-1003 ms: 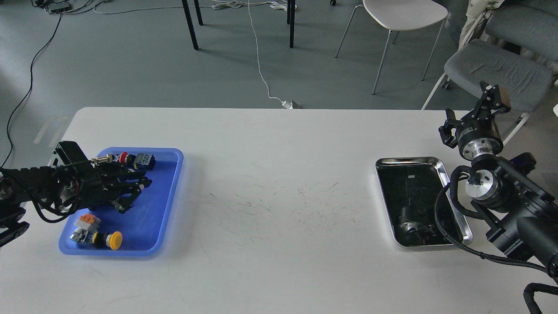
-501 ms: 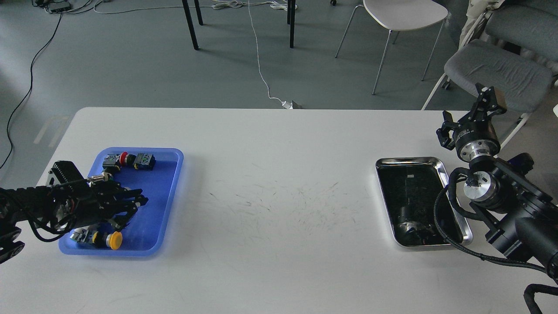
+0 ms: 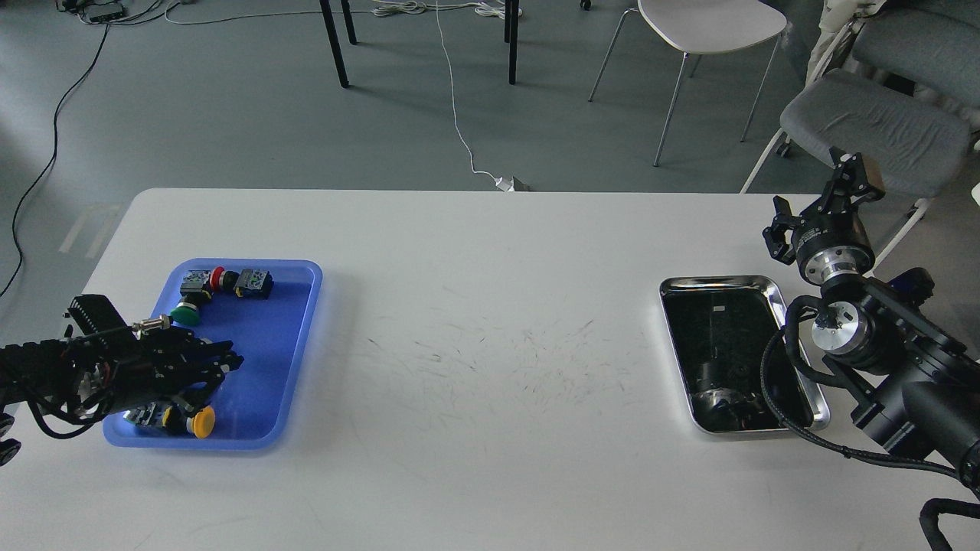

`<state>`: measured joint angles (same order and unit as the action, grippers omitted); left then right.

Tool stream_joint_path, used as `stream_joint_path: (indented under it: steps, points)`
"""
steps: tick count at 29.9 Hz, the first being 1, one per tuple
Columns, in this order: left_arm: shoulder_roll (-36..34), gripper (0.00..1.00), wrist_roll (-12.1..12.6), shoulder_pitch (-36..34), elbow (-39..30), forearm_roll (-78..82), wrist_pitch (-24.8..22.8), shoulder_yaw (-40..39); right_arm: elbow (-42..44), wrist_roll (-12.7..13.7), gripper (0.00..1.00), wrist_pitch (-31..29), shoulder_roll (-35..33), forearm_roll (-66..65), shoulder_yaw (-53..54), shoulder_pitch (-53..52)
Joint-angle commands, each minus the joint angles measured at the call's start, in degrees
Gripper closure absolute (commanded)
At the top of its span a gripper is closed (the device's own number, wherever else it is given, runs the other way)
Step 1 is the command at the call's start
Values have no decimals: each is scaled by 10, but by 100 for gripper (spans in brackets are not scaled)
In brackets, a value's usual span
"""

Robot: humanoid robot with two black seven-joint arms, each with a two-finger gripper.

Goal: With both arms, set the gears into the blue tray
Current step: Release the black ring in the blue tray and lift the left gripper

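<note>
**Risks around the blue tray**

The blue tray sat at the table's left end, holding push-button switches: a red-capped one and a green-capped one at its far end, a yellow-capped one at its near end. No gears could be made out in it. The left gripper hung over the tray's near left part with its fingers nearly closed and nothing visibly between them. The right gripper stood far to the right of the tray, raised beyond the silver tray; its fingers were wide open.

Dark clutter lay in the silver tray's near end, probably the gears, though too small to confirm.

My judgement: the left fingers were close to the yellow-capped switch, and a careless sweep could knock it against the blue tray's rim. The gears, being tiny, might slip from either grip on the long carry to the blue tray.
</note>
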<state>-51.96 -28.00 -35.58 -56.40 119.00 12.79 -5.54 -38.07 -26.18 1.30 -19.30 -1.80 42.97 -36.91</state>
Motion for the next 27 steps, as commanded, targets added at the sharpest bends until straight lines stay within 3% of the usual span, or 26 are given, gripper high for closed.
stream_joint_path:
  steps: [1, 11, 15, 27]
  points:
    - [0, 87, 0, 4, -8, 0, 0, 1, 1, 0, 1, 0, 0, 0, -1, 1]
    - [-1, 82, 0, 7, -23, -7, 0, -1, 3, 0, 1, 0, 0, -3, -1, 1]
    - [-1, 72, 0, 6, -23, -26, 0, -1, 3, 0, 1, 0, 0, -3, -1, 2]
    - [-2, 54, 0, 4, -22, -63, 1, -8, 3, 0, 1, 0, 0, -4, -1, 0]
